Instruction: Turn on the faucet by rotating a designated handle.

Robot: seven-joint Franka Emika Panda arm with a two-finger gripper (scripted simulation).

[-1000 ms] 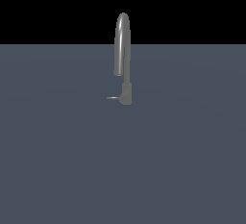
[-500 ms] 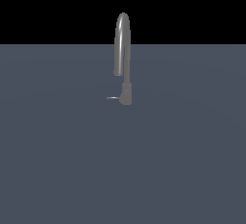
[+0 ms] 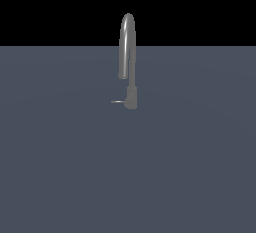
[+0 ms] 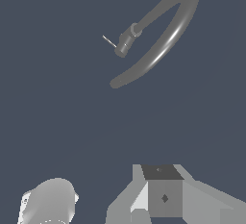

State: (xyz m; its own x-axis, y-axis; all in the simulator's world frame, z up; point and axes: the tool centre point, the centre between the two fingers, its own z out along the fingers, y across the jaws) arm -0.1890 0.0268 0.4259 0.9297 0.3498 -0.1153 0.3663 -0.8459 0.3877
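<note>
My claw (image 4: pixel 161 204) shows only in the wrist view, as grey blocky parts cut off at the frame edge; I cannot tell whether its jaws are spread or pressed together, since no fingertips are visible. A pale cylindrical part of the arm (image 4: pixel 48 204) sits beside it, also cropped. The faucet (image 3: pixel 128 52) stands upright on the flat grey surface (image 3: pixel 128 177), well apart from the claw, holding nothing. The exterior view shows the arched spout and short base, with the handle (image 3: pixel 118 101) sticking out toward the exterior view's left, but no arm at all. In the wrist view the handle (image 4: pixel 109 41) is a thin, faint sliver.
</note>
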